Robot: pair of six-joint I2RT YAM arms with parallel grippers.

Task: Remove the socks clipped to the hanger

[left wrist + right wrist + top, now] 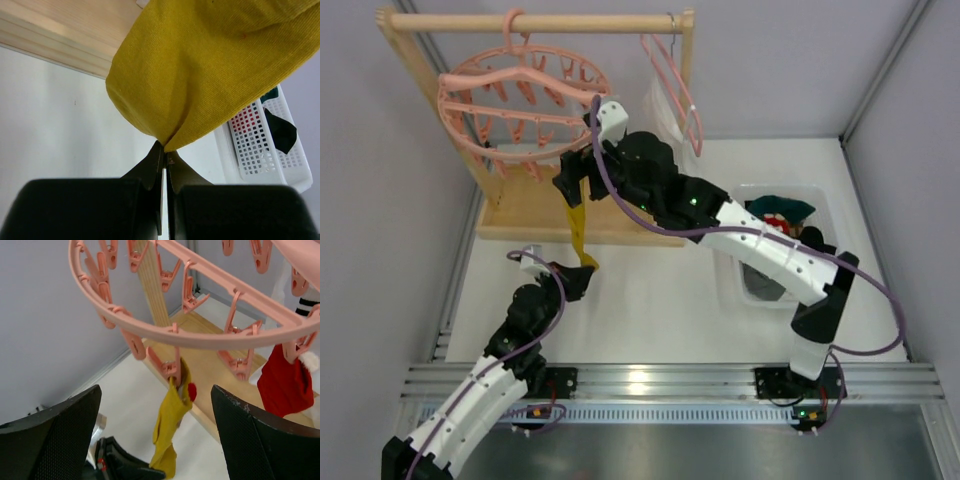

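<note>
Left hand [165,156]: pinched shut on the yellow sock [200,75] at its lower tip — cloth bunched just above.
Right hand [572,190]: wide open, holding nothing, just below the hanger [225,337].
Yellow sock: top clipped in a peg [172,367] — above and between the right hand's fingers.

hanger [460,85]: pink ring, pegs dangling | mustard sock [167,432]: clipped to rim peg, hanging, lower end pinched in left hand [165,152] | red sock [285,385]: clipped nearby
</note>
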